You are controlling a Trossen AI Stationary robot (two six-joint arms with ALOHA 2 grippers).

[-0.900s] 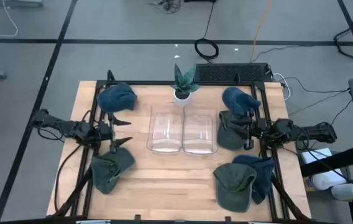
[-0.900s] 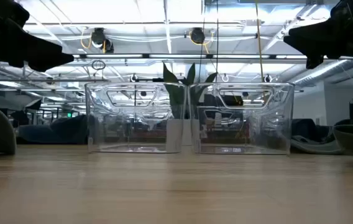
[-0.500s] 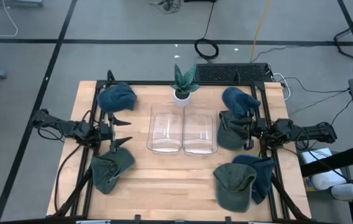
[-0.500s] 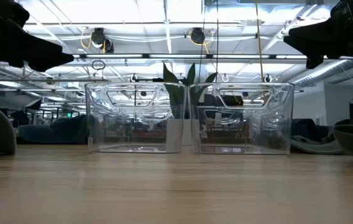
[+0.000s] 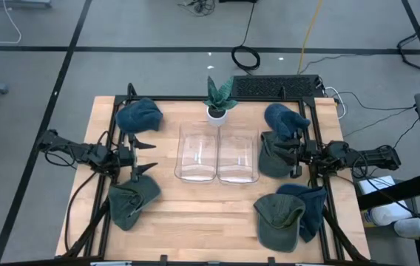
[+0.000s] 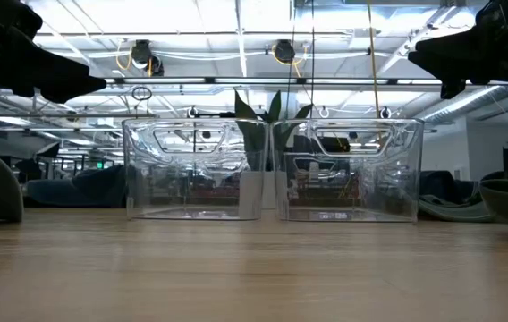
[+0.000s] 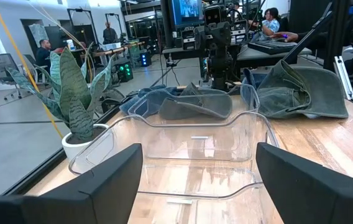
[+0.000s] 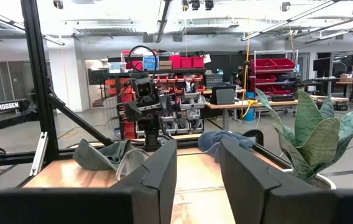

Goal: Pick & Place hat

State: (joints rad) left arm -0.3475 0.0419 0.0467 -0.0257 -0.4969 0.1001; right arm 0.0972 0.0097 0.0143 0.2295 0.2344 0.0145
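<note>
From above, nothing is differing from a moment ago: the left gripper (image 5: 137, 155) is hovering spread wide, released, between a blue hat (image 5: 138, 115) and a green hat (image 5: 131, 202); the right gripper (image 5: 296, 157), slightly parted, is hanging over another green hat (image 5: 272, 157).

At table level, two clear bins (image 6: 272, 170) are standing mid-table, with bare wood lying in front.

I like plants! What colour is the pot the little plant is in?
White. The pot sits behind the clear bins; the high view shows it best.
</note>
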